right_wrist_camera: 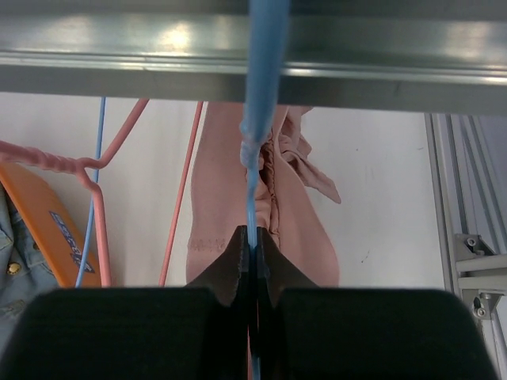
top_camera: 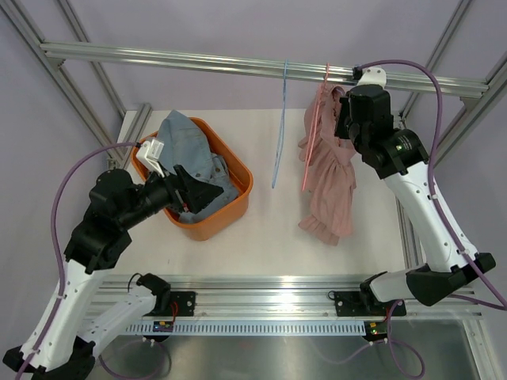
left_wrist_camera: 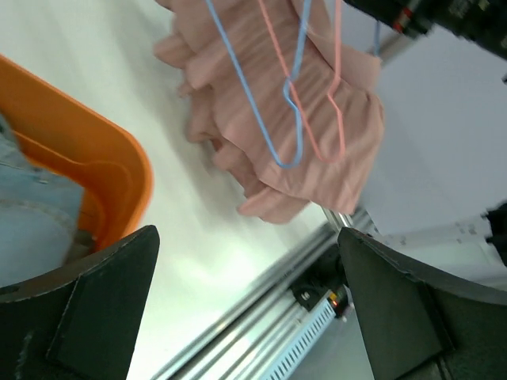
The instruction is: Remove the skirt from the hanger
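— Where is the skirt?
— The skirt (top_camera: 331, 186) hangs with the pink hanger (right_wrist_camera: 101, 229) under the metal rail (top_camera: 198, 61). It is soft pink cloth, gathered and ruffled. Whether its hem touches the white counter (top_camera: 277, 237) I cannot tell. From above, the right arm covers its top.

— And the right pincer?
— The right pincer (right_wrist_camera: 253, 237) is up by the rail, its fingers pressed together on a thin blue strand (right_wrist_camera: 260, 79) that runs up to the rail. The strand belongs to a blue hanger right of the pink one, and it runs on down past the fingers.

— The other hanger?
— A blue hanger (top_camera: 280, 127) of thin wire hangs from the rail just left of the pink one.

— The left side?
— The left pincer (left_wrist_camera: 245, 245) is spread wide, with dark fingers, above the orange plastic basket (top_camera: 212, 226). Denim lies heaped in the basket, partly hidden by the arm. The left wrist view is blurred and cuts the basket off at its edge
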You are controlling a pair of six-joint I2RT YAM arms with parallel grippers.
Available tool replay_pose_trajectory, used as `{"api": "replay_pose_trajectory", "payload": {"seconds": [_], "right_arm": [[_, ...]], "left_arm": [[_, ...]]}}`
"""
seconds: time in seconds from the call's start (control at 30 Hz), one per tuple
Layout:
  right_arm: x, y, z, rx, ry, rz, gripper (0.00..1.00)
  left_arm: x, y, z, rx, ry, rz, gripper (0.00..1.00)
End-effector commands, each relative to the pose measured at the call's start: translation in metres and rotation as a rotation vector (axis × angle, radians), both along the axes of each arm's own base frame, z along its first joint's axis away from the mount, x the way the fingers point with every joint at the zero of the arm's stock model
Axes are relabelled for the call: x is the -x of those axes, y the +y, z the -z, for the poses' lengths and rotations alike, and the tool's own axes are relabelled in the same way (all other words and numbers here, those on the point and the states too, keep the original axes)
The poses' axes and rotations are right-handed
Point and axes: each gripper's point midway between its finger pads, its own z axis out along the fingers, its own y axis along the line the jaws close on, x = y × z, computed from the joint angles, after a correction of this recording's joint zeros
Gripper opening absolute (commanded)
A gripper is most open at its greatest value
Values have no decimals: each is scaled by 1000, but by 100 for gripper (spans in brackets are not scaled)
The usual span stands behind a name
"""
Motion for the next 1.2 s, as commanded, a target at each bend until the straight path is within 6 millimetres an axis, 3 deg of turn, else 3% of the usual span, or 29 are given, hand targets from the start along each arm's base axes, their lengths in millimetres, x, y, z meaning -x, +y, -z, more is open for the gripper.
{"api": "replay_pose_trajectory", "payload": {"seconds": [0.0,0.1,0.33,0.47,0.63,0.77,0.87,0.93,1.13,1.17], "right_arm": [[1,-3,-47,-80,-122,17,0],[3,-9,-54,-92,-137,46,0],[21,-23,-88,-134,-245,75,0],[33,-27,-95,-147,-242,68,0],[53,-33,-99,-168,-247,57,0],[66,-37,-94,-175,-222,53,0],[79,-38,-83,-196,-180,49,0],[89,-40,-73,-219,-145,53,0],[114,-41,-45,-271,-41,54,0],[116,-41,-42,-275,-27,58,0]], "left_arm": [[11,-12,3,22,6,35,99],[17,-22,16,10,34,60,99],[38,-44,22,-30,32,118,99],[39,-55,29,-74,37,97,99],[54,-83,33,-135,29,148,99],[62,-99,22,-153,4,154,99],[79,-119,15,-190,-21,192,99],[79,-125,14,-234,-41,165,99],[110,-175,-9,-331,-120,168,99],[123,-183,-12,-338,-138,190,99]]}}
